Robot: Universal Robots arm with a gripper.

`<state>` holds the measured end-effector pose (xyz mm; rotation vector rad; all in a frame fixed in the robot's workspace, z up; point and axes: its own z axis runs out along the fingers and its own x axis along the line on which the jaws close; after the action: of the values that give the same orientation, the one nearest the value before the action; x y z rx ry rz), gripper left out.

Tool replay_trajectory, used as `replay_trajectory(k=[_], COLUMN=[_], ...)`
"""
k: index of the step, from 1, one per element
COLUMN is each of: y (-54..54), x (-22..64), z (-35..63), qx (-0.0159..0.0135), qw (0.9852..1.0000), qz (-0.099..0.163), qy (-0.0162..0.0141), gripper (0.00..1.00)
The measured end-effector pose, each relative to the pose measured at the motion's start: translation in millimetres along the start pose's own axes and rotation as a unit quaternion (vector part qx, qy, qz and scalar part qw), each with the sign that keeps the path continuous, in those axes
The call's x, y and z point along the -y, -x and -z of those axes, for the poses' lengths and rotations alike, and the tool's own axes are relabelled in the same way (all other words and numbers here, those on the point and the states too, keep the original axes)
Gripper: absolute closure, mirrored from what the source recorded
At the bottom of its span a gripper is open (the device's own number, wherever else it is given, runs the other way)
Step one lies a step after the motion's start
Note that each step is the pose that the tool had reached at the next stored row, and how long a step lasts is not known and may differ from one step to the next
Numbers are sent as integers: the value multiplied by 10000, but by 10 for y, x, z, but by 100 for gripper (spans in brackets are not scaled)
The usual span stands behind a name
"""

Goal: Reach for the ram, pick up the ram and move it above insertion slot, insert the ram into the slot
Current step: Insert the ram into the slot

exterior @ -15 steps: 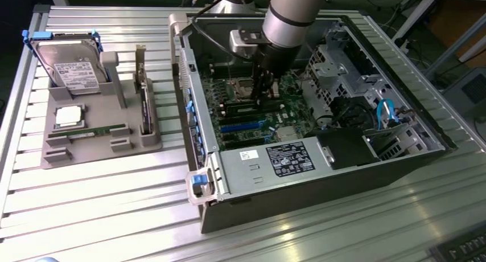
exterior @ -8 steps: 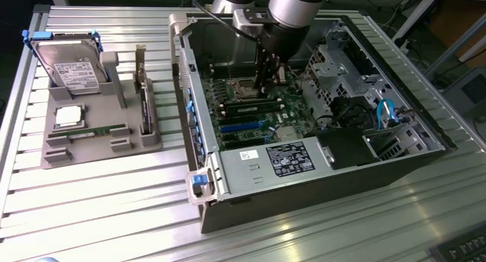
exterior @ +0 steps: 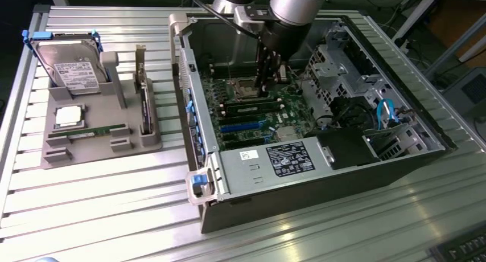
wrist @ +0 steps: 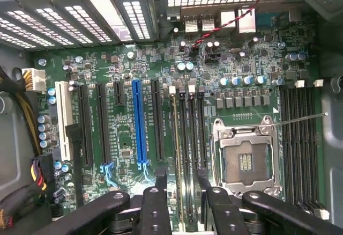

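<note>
A green ram [exterior: 251,109] stands on edge in one of the black slots [wrist: 194,138] beside the processor socket. In the wrist view it shows edge-on as a thin line [wrist: 177,149] with pale latches at the slot's end. My gripper [exterior: 266,90] reaches down inside the computer case, directly over this stick. In the wrist view the gripper [wrist: 182,182] is open, and its black fingers [wrist: 161,188] stand either side of the stick, apart from it. A second green stick [exterior: 95,131] lies in the grey holder outside the case.
The grey holder [exterior: 99,154] also carries a hard drive with blue rails [exterior: 68,68] and a silver processor chip [exterior: 68,115]. Inside the case are the processor socket [wrist: 246,160], a blue expansion socket [wrist: 138,122], the power supply [exterior: 285,158] and a drive cage [exterior: 342,62].
</note>
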<state>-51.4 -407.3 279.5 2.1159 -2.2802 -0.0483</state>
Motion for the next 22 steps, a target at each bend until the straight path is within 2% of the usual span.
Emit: replay_trajectory(k=[7, 10, 13, 21, 22], y=[0, 0, 5, 46, 50], x=[0, 0, 16, 499, 539], z=[0, 0, 1, 21, 23], qx=[2, 4, 4, 2, 2], qw=[10000, 10000, 10000, 10000, 10000], qz=[-55, -83, -99, -56, -49], qy=[0, 0, 0, 0, 0], gripper=[67, 87, 89, 89, 89])
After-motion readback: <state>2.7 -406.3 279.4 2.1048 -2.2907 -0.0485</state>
